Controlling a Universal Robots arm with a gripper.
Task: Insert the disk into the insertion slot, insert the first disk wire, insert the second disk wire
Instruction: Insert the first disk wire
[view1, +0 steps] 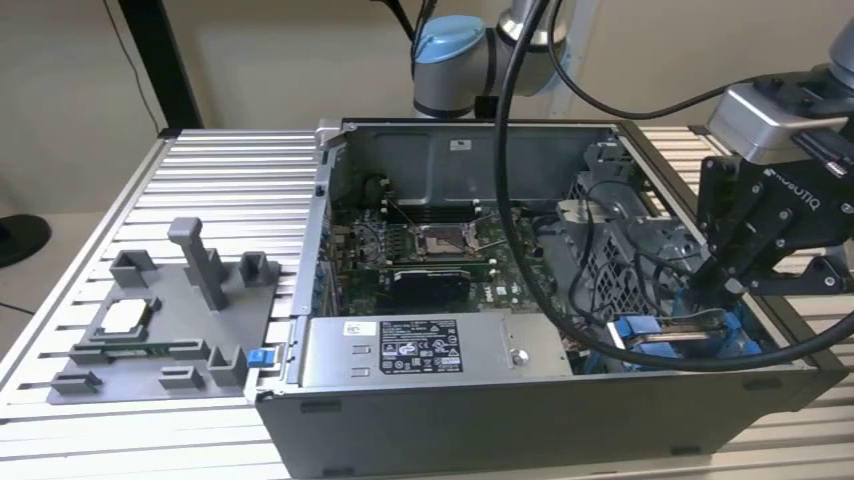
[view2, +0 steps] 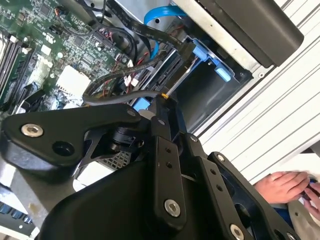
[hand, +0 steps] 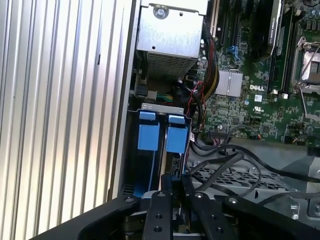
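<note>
Two fingers (hand: 161, 210) of the end effector (hand: 175, 181) stand nearly closed, what they pinch impossible to tell, at the insertion slot (hand: 149, 137) on the exterior view's right of the open computer case (view1: 534, 420), where the disk (view1: 681, 324) lies in its blue carrier beside black cables (hand: 220, 160), the case resting on the ribbed bench (view1: 227, 170).

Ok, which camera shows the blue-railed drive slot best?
The first wrist view: the insertion slot is seen square on, both blue tabs plain. The exterior view catches a corner behind cables; the second wrist view shows it at a slant.
</note>
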